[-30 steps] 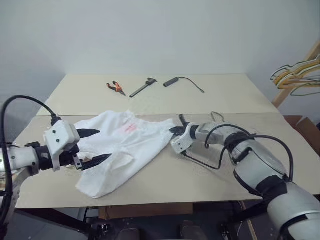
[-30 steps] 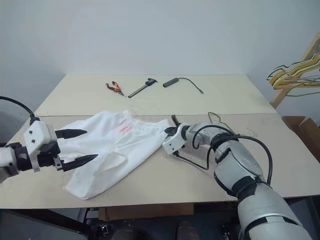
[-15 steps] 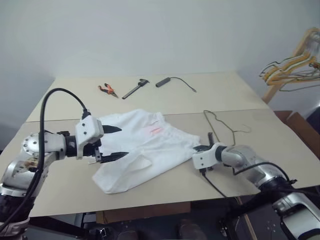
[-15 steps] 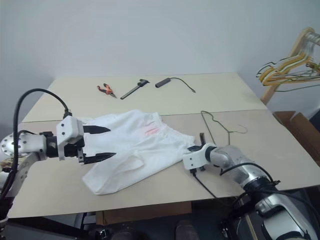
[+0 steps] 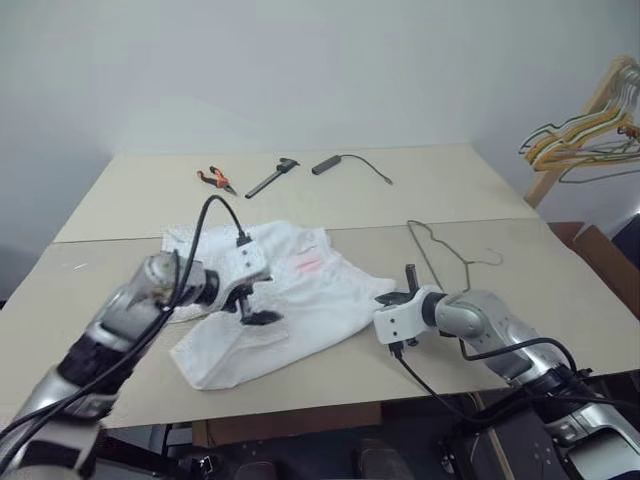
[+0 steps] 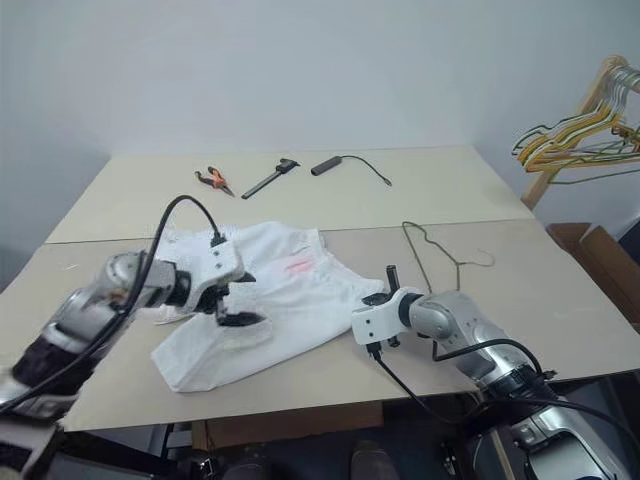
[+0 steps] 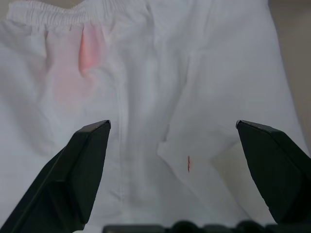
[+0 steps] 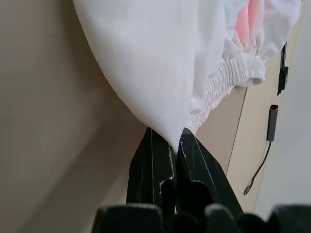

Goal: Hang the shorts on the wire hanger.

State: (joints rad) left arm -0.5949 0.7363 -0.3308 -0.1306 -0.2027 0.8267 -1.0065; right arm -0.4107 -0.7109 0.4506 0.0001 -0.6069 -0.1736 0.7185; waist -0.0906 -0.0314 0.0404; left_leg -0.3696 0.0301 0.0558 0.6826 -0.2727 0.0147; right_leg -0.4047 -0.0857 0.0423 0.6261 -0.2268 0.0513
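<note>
Shorts (image 5: pixel 290 300) lie mid-table, wire hanger (image 5: pixel 440 250) flat at their three o'clock. Right gripper (image 8: pixel 167 143) has its jaws clamped on a corner; left gripper (image 7: pixel 175 145) hovers above, jaws apart. Gathering step — next, a second grip, I'd say.

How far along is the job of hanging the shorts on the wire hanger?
Early. Done: the right hand is shut on a corner of the shorts. In hand: the open left hand hovers over the fabric. Left: the wire hanger lies bare on the table, apart from the shorts.
</note>
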